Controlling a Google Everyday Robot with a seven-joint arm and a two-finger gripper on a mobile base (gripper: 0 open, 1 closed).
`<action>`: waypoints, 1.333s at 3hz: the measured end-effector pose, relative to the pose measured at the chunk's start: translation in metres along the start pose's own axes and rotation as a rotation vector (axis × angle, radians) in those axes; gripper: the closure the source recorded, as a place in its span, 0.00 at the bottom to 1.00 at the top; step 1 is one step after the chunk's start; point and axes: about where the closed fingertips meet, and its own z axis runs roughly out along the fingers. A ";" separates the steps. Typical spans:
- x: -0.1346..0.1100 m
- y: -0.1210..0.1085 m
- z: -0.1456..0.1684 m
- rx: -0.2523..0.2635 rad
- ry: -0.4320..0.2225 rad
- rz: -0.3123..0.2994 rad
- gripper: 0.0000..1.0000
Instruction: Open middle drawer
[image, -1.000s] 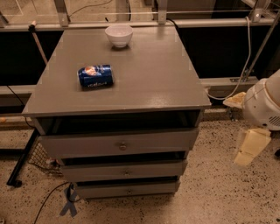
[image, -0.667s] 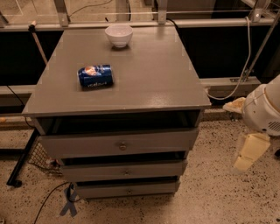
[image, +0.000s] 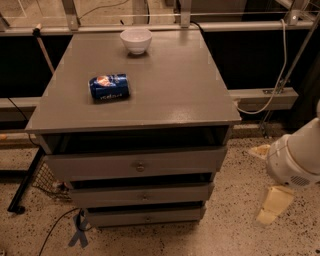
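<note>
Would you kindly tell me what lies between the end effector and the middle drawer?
In the camera view, only bare speckled floor: the end effector hangs low beside the cabinet, apart from the middle drawer.

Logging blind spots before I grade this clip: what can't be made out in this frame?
Camera view, gripper: low to the right of the cabinet, apart from it; the white arm covers part of it and is cut off by the right edge.
Camera view, middle drawer: its box is hidden behind its front panel and in shadow under the top drawer.
Camera view, blue can: label blurred, unreadable.
</note>
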 end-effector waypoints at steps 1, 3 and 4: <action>0.012 0.009 0.049 -0.015 -0.001 0.013 0.00; 0.016 0.009 0.095 -0.041 -0.021 -0.001 0.00; 0.011 0.009 0.140 -0.070 -0.064 -0.022 0.00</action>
